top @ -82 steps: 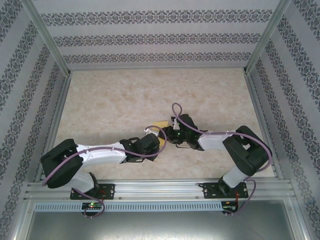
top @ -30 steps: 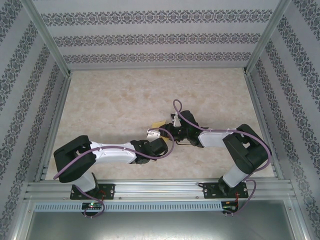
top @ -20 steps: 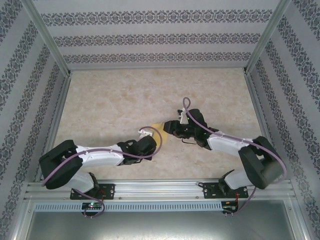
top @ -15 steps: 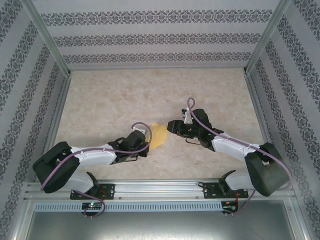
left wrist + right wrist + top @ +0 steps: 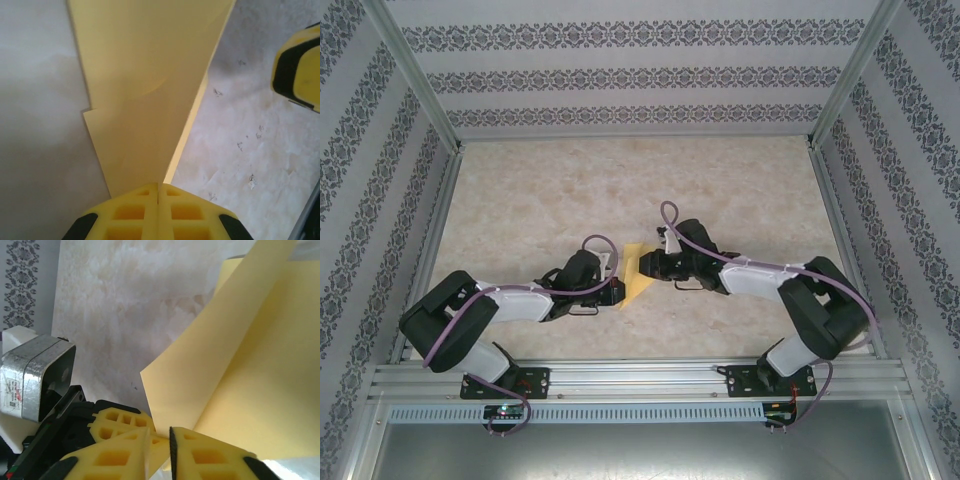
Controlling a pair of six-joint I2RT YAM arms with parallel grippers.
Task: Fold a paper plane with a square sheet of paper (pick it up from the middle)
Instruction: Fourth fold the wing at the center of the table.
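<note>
The right gripper (image 5: 160, 440) has its two yellow fingers drawn nearly together on the lower edge of the sheet of paper (image 5: 250, 370). The paper is folded double and fans up toward the upper right corner. Just to their left, the left gripper (image 5: 127, 421) meets the same low corner of the paper, with its silver camera housing (image 5: 37, 377) standing over the marbled table (image 5: 125, 305).
</note>
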